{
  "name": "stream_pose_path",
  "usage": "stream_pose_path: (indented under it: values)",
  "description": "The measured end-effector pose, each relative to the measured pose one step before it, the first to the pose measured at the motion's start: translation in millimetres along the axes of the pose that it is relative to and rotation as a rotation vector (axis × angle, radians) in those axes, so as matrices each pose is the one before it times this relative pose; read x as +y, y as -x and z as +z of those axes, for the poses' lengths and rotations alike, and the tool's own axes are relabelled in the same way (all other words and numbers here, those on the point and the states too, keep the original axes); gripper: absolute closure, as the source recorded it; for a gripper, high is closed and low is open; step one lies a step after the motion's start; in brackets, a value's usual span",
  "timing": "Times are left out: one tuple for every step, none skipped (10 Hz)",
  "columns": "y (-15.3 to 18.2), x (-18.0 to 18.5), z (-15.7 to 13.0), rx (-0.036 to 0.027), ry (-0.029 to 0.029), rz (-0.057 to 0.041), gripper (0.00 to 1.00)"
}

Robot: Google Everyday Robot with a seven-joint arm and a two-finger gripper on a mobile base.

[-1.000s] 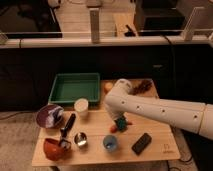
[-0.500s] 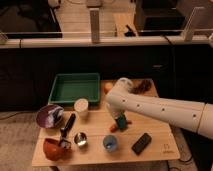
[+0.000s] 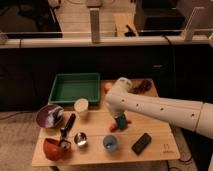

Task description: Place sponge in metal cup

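Camera view: the gripper's fingers (image 3: 121,119) hang under the end of the white arm (image 3: 160,109), over the middle of the tabletop (image 3: 160,150). Whether they are spread or pinching cannot be told. The fingers themselves show teal, with a small orange thing (image 3: 114,128) just beside them. The metal cup (image 3: 80,139) stands upright, well to their left and nearer the front edge. A blue cup (image 3: 111,143) sits just in front of them, with a black block (image 3: 141,143) to its right.
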Motion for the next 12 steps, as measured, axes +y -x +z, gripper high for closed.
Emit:
stream_pose_path:
  values:
    - [-1.55,-1.4,0.81,0.00132,0.00087,-0.00336,0.77]
    - [-0.27,-1.81,0.51,0.00208,-0.00084,-0.00547,0.74]
    - [-0.7,-0.84,0.14,0.00187,-0.00098,-0.00262,0.74]
    - [-2.53,0.36,0.63,0.00355,-0.0012,-0.0016,0.74]
    - [-2.32,-0.12,-0.05,0.00253,-0.00193,-0.0014,0.7]
    - [-1.01,-0.6,0.61,0.00091,-0.00051,-0.00198,0.64]
    - [-1.63,-1.62,0.52,0.00156,-0.0005,-0.00469,0.54]
    - [-1.86,0.27,0.56,0.0012,0.00159,-0.00164,0.51]
    - [-2.55,0.7,0.61,0.00174,0.00238,-0.00179,0.52]
    - [-0.97,0.07,-0.23,-0.00111,0.00154,-0.00284,0.58]
    - [3.03,-3.4,-5.34,-0.00759,-0.00499,-0.00845,0.69]
    - [1.5,-1.45,-3.25,-0.00705,-0.00346,-0.00547,0.78]
